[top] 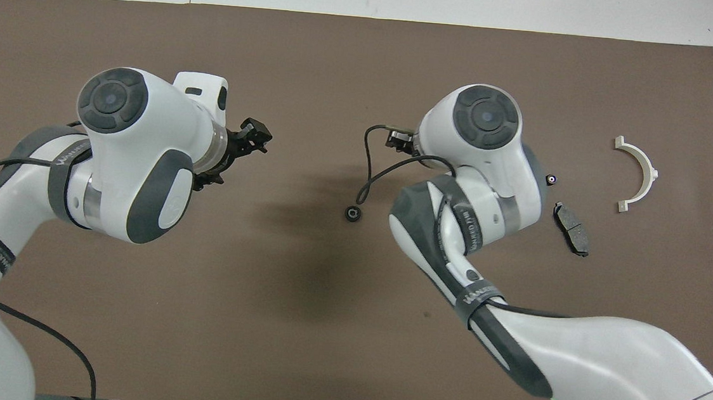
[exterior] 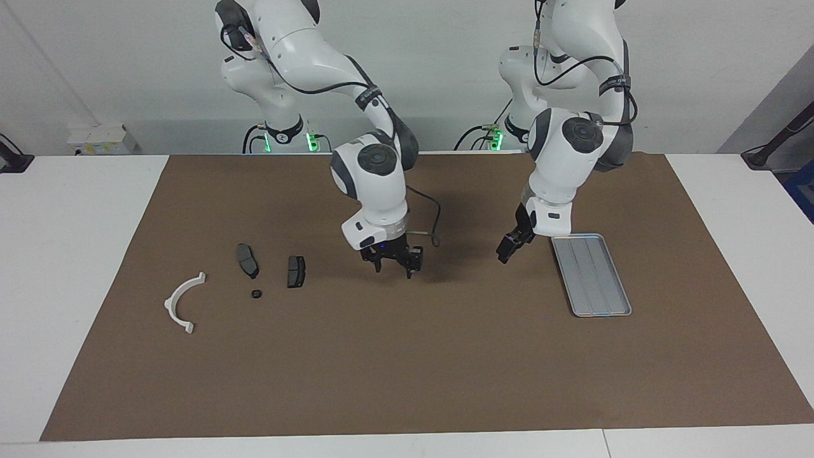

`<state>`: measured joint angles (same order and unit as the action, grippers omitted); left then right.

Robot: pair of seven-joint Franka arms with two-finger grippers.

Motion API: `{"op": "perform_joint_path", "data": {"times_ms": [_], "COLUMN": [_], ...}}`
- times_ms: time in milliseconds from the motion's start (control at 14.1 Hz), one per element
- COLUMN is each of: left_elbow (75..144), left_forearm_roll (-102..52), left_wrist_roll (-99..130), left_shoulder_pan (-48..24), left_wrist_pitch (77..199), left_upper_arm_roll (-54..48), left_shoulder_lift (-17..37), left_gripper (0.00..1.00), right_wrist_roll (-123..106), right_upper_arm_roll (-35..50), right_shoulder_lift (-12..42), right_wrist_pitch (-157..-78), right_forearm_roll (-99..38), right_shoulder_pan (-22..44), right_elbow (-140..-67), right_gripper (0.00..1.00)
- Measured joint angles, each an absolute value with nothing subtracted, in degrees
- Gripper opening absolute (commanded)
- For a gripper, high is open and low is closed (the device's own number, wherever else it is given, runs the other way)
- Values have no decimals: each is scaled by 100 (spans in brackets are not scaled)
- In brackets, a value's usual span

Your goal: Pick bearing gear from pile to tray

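Right gripper (exterior: 392, 267) hangs low over the brown mat (exterior: 407, 369) mid-table (exterior: 63, 254), pointing down. Its 2 fingers (exterior: 409, 270) are clearly spread with nothing between them. 1 small black round gear (top: 351, 213) lies loose on the mat by that gripper, off toward the left arm's end from the fingers and not touching them. It shows only in the overhead view; in the facing view the gripper hides it. The pile sits on the mat toward the right arm's end from the right fingers, well apart from them: 2 brake pads, pad 1 (exterior: 296, 271) closest to the fingers and pad 2 (exterior: 248, 260) just past it, then 1 tiny black piece (exterior: 255, 293) near both pads, then the white arc bracket (exterior: 181, 303) outermost. Overhead, the right arm covers pad 1, so only pad 2, the black piece and the bracket show there. Left gripper (exterior: 509, 248) hangs tilted over the mat just beside the tray's (exterior: 620, 304) edge, on the side facing the right gripper; it's fully open, and I see nothing in it. The tray lies flat with only its ridges showing inside, toward the left arm's end from both grippers. The gear lies on the mat between the pile and the tray, well apart from the tray.
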<state>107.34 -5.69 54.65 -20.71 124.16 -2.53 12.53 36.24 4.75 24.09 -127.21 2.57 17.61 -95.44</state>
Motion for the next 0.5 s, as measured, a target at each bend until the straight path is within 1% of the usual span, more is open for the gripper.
{"op": "perform_joint_path", "data": {"times_ms": [212, 354, 495], "left_elbow": [9932, 9497, 9083], "left_forearm_roll": [-494, -324, -300], "left_wrist_roll": [5679, 6011, 6257], "left_shoulder_pan": [-2614, -3017, -3338], "left_wrist_pitch": [12043, 11917, 11675], "left_upper_arm_roll": [-253, -253, -252], "left_shoulder_lift": [1995, 2444, 2760], "left_gripper": [100, 100, 100], "right_wrist_roll": [2376, 1861, 1431], "right_upper_arm_roll": [481, 484, 482], "right_shoulder_lift": [2201, 2061, 1872], "right_wrist_pitch": [-12429, -12141, -11807], "right_forearm_roll": [249, 242, 242], "right_shoulder_pan": [1024, 781, 567], "right_elbow": [-9536, -9532, -9522], "right_gripper": [81, 81, 82]}}
